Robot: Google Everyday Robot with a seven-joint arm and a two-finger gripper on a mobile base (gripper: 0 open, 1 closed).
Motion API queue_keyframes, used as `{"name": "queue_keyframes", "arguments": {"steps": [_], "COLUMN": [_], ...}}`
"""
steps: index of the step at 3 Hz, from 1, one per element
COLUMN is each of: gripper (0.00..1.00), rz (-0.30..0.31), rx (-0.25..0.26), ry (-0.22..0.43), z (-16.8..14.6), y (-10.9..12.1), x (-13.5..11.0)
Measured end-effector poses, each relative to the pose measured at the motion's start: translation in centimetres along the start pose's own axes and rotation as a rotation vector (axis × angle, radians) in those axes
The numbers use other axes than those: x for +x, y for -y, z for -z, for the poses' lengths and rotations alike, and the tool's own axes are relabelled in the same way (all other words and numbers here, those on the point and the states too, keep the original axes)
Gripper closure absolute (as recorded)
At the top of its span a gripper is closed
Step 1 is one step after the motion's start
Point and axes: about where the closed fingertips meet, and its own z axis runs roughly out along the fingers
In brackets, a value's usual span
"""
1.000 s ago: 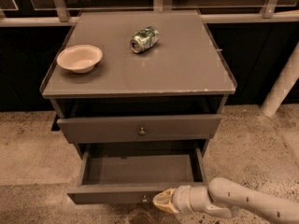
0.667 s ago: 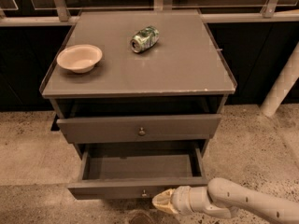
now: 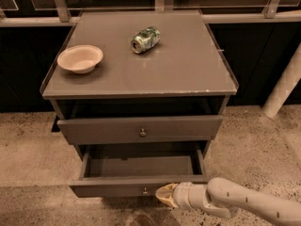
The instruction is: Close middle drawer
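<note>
Camera view is showing the middle drawer (image 3: 113, 189) standing pulled out; the gripper (image 3: 163, 194) is sitting at its front, just beside the knob (image 3: 145, 190); whether it is open or closed, I cannot tell.

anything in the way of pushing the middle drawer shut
Nothing visible. The gripper is at the middle drawer's front, just right of its knob, and the open box looks empty, with nothing sticking up above its walls.

The gripper (image 3: 165, 195) sits at 6 o'clock against the middle drawer (image 3: 108, 190). The floor (image 3: 28, 164) lies free at 8 o'clock; a post (image 3: 287, 81) blocks 3 o'clock
</note>
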Motion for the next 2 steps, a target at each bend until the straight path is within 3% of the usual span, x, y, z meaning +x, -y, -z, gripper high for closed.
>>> {"name": "queue_keyframes", "arguments": {"steps": [1,2], "gripper": [1.0,1.0], "rz": [0.0,0.003], "rx": [0.0,0.046], "ry": [0.0,-0.019], "z": [0.0,-0.9], "y": [0.0,1.1], "x": [0.0,0.4]}}
